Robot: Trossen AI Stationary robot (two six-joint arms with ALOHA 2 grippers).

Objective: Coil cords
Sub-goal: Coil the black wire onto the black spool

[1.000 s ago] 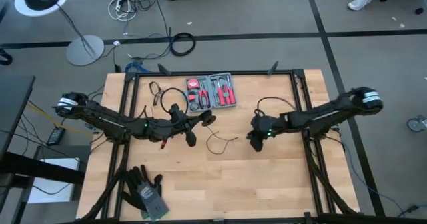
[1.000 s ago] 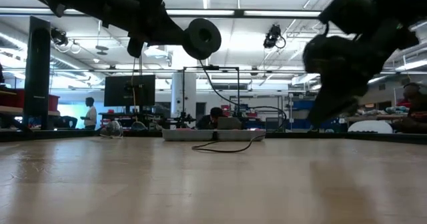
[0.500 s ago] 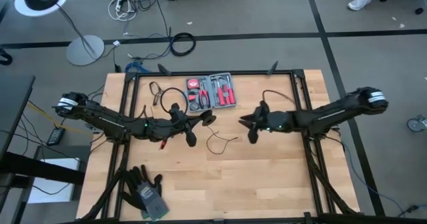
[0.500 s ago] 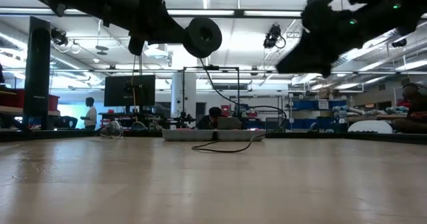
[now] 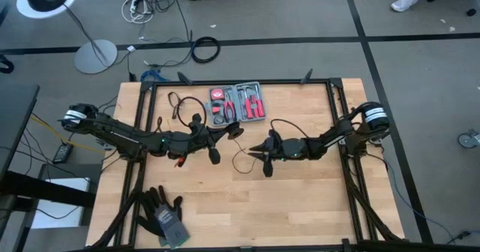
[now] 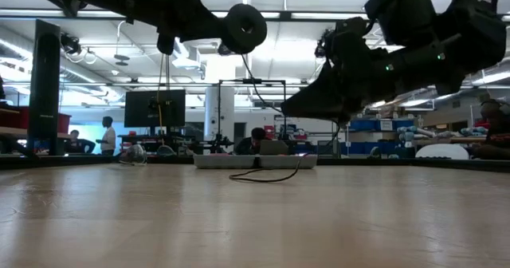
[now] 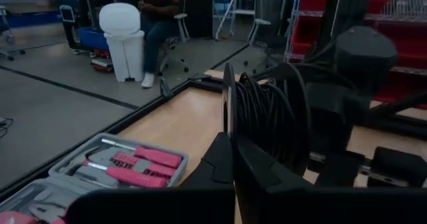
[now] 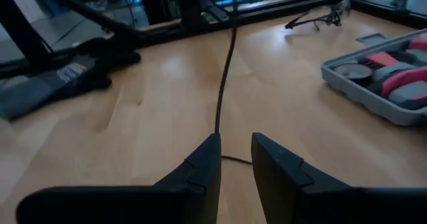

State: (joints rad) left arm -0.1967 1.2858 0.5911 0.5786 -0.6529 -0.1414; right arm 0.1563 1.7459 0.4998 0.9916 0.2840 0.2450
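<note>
The cord is a thin black wire. Part of it is wound on a black flanged spool, [image 7: 267, 114], held above the table's middle by my left gripper [image 5: 225, 133], which is shut on it. From the spool a strand [image 8: 227, 64] hangs down, and the loose end [image 5: 241, 160] lies in a curl on the wood. My right gripper [image 5: 256, 148] points nearly level toward the left gripper, just right of that curl. Its fingers [image 8: 235, 147] stand a narrow gap apart, with the hanging strand right in front of their tips. My left gripper pinches the spool's thin flange [image 7: 248, 127] between its two shut fingers, which come level from the table's left. The spool stands on edge beyond the fingertips, lifted clear, with one strand trailing slack down to the table. My right gripper: I cannot tell whether one fingertip [image 8: 212, 141] touches the strand.
An open grey tool kit with red tools [image 5: 238, 104] lies at the far middle. A small dark pair of glasses [image 8: 320, 17] sits near the far left. Dark gloves [image 5: 161, 211] lie at the near left corner. Bare wood spreads across the near half.
My right gripper has swung from pointing down near the table's right side to nearly level. It has travelled toward the table's left, up to the hanging strand and the left gripper. The spool and the loose curl have stayed in place.
</note>
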